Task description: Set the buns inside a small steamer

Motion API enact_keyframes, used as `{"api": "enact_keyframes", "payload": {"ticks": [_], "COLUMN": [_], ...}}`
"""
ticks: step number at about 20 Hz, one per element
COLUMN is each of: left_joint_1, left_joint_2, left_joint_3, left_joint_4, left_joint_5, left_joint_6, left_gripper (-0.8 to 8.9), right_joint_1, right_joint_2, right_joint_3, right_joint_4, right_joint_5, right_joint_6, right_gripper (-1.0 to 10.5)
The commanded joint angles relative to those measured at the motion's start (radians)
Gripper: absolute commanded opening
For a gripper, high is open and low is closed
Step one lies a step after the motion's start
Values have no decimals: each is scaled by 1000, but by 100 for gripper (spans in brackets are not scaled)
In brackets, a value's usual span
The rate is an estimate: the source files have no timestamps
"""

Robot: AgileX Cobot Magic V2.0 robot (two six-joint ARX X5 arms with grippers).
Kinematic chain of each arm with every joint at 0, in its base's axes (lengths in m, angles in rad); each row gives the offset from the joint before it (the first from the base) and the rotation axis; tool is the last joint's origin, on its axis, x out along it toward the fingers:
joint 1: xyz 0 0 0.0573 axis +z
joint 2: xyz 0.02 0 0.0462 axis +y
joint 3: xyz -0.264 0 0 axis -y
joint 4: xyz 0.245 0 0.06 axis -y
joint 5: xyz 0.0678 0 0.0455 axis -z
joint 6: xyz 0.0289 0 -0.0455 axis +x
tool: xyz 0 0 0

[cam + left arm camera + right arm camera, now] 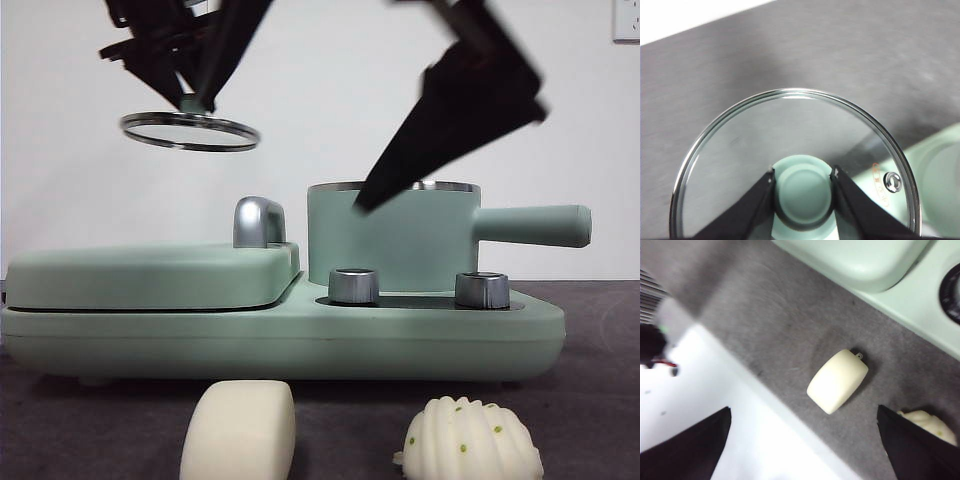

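Lid held aloft, two buns on the table.

The small steamer [392, 238] sits uncovered on the cooker base [280, 335]. The left gripper [803, 189] clamps the glass lid [190, 131] by its knob; the right gripper [805, 440], spread wide, hovers above one smooth bun [837, 381] and one ridged bun [470, 442], probably untouched.

Two buns lying on grey mat: one smooth loaf bun [238, 431], one ridged speckled bun [472, 440]. One mint steamer pot [392, 235] sitting on one cooker base [280, 335]. One glass lid [190, 130] hanging in air. Two steel knobs [354, 285] showing on base. Two grippers showing: left gripper [803, 187], right gripper [805, 450].
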Motion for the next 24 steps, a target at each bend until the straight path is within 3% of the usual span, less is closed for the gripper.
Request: {"api": "enact_keyframes", "payload": {"ticks": [1, 9, 14, 21, 24], "left_joint_1": [23, 66, 66, 67, 67], "left_joint_2": [6, 7, 7, 7, 7], "left_joint_3": [43, 43, 43, 43, 43], "left_joint_4": [28, 28, 30, 30, 30], "left_joint_5": [1, 1, 2, 2, 1], "left_joint_6": [8, 6, 6, 6, 6], "left_gripper": [18, 18, 19, 18, 19], "right_joint_1": [57, 79, 79, 76, 68], "right_joint_2": [122, 375, 436, 448, 444], "right_joint_3": [60, 132, 132, 132, 153], "right_joint_4": [3, -44, -22, -9, -27], "right_joint_5": [45, 101, 100, 145, 122], "right_joint_6": [64, 85, 73, 64, 61], "right_gripper": [464, 453, 350, 95, 87]}}
